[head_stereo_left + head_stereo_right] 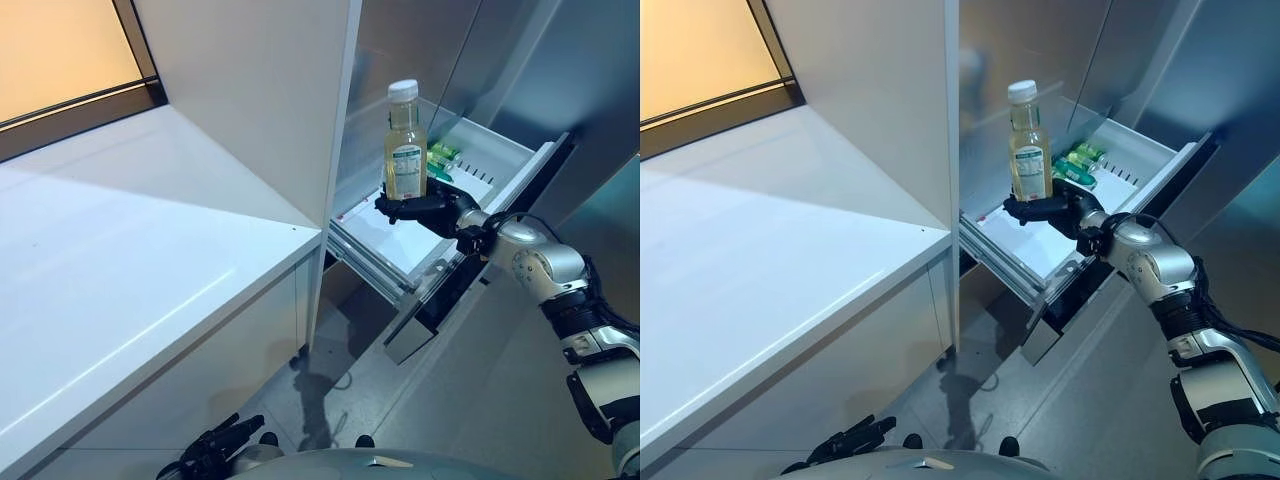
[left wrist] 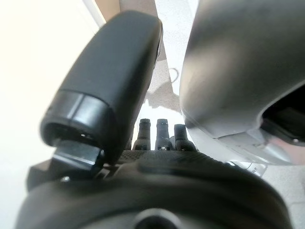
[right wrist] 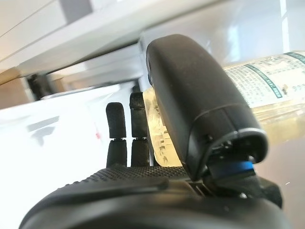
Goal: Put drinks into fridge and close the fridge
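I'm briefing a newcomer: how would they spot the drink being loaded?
Find the open white fridge drawer beside the white counter. Above it the right robot hand holds a clear plastic bottle of pale yellow drink upright; unlike the green items lying inside, it has a white cap.

Probably kitchen (counter [image 1: 150,270], fridge drawer [image 1: 480,165])

A clear plastic bottle of pale yellow drink [image 1: 405,145], white-capped and labelled, is held upright by its base above the pulled-out white fridge drawer [image 1: 400,245]. Green-packaged drinks [image 1: 441,160] are laid flat at the back of that drawer.
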You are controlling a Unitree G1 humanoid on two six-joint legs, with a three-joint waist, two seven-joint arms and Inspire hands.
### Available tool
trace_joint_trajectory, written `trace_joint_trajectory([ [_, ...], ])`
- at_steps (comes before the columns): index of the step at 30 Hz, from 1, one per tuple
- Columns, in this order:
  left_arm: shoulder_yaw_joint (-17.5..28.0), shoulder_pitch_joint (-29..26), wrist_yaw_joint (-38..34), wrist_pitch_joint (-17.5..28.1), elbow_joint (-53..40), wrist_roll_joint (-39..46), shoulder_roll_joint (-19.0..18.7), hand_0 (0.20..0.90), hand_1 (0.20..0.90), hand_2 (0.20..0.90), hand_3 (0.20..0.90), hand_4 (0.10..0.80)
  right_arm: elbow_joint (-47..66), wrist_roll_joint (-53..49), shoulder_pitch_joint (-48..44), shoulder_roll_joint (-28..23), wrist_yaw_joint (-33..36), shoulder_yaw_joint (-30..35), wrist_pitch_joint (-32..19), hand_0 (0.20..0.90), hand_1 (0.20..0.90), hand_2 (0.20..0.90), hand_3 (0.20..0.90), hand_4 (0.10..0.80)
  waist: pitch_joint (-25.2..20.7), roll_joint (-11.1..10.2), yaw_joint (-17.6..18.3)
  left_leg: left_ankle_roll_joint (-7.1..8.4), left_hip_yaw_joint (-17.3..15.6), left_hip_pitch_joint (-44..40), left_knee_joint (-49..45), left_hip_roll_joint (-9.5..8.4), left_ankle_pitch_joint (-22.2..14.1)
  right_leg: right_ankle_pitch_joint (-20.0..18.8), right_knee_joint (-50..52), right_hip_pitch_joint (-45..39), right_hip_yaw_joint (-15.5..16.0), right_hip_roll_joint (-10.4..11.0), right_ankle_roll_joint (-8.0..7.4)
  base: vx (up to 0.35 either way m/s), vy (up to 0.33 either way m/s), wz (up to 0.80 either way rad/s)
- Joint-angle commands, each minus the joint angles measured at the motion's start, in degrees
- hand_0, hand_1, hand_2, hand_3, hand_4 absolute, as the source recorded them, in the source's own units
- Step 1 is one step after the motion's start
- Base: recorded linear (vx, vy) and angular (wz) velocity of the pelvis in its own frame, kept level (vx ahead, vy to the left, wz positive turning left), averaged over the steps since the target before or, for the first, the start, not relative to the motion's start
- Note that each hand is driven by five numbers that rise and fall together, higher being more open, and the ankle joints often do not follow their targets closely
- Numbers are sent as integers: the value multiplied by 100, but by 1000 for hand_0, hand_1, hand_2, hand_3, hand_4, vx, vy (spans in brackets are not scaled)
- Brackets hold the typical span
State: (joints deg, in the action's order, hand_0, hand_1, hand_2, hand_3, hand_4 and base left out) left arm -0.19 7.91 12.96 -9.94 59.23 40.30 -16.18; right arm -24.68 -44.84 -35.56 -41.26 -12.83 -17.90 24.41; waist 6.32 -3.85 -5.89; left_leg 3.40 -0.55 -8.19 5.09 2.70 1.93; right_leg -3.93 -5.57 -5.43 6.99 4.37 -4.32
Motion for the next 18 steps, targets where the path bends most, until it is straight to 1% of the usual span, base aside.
trace_joint_trajectory([
  [1,-363,-175,67,21,136,-153,-298,900,900,900,900,800,-326,77,-1352,-48,-120,404,-516,300,300,300,200,100,-383,-67,-7,-443,-45,0,-36,-552,-602,333,57,-175,7,-254,-61,0,0,0],
  [5,-354,-219,40,-23,129,-167,-320,900,900,900,900,800,-894,461,-1424,-85,-191,251,-261,300,300,300,200,100,-332,-81,-53,-438,-46,-1,-39,-543,-594,333,57,-193,38,-251,-53,0,0,0],
  [9,-319,-251,42,-45,151,-234,-347,900,900,900,900,800,-1366,971,-1412,-206,-410,124,-37,300,300,300,200,100,-282,-112,-76,-431,-63,-2,-36,-530,-585,326,57,-204,63,-251,-55,8,-17,4],
  [10,-325,-264,26,-58,149,-253,-380,900,900,900,900,800,-1616,1314,-1389,-272,-621,92,24,300,300,300,200,100,-250,-138,-87,-434,-67,6,-38,-525,-584,321,57,-200,62,-257,-53,3,-38,8],
  [14,-317,-295,23,-61,161,-254,-439,900,900,900,900,800,-1965,1876,-1385,-391,-1035,2,193,300,300,300,200,100,-184,-187,-108,-437,-76,14,-38,-509,-574,308,57,-195,61,-274,-48,4,-37,5],
  [18,-296,-326,-12,-67,150,-226,-494,900,900,900,900,800,-2247,2550,-1277,-514,-1547,-80,244,300,300,300,200,100,-96,-255,-112,-445,-95,26,-36,-478,-568,284,57,-181,44,-298,-57,2,-49,2],
])
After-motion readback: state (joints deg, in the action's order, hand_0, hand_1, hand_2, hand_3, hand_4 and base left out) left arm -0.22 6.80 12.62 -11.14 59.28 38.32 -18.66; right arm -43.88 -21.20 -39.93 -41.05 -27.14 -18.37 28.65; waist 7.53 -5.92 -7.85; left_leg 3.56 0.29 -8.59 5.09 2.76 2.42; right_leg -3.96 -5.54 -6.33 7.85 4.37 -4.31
